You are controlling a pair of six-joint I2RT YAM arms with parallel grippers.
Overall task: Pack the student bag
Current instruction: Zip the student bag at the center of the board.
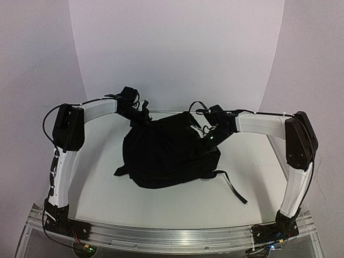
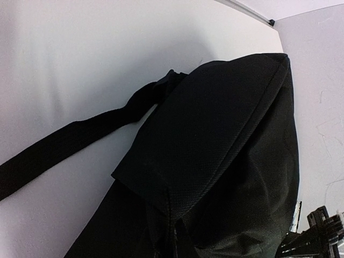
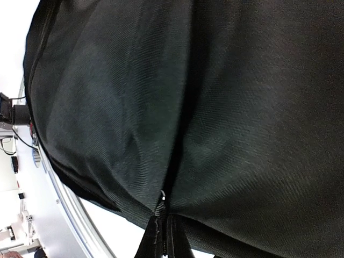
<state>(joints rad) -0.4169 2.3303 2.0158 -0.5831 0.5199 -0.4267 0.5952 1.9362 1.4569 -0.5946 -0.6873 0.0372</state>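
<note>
Just a plain white worktop (image 1: 107, 199) with an aluminium rail (image 1: 177, 235) along its near edge. Curved white backdrop (image 1: 177, 54) behind.

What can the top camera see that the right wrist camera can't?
Only the top view shows the whole student bag lying on the table, with the left arm reaching to its far edge and the right arm over its right side, and a long strap trailing toward the near right. Only the right wrist view is close enough to show the fabric's weave and a small silvery zipper pull on a dark seam. Both views show the same black bag.
</note>
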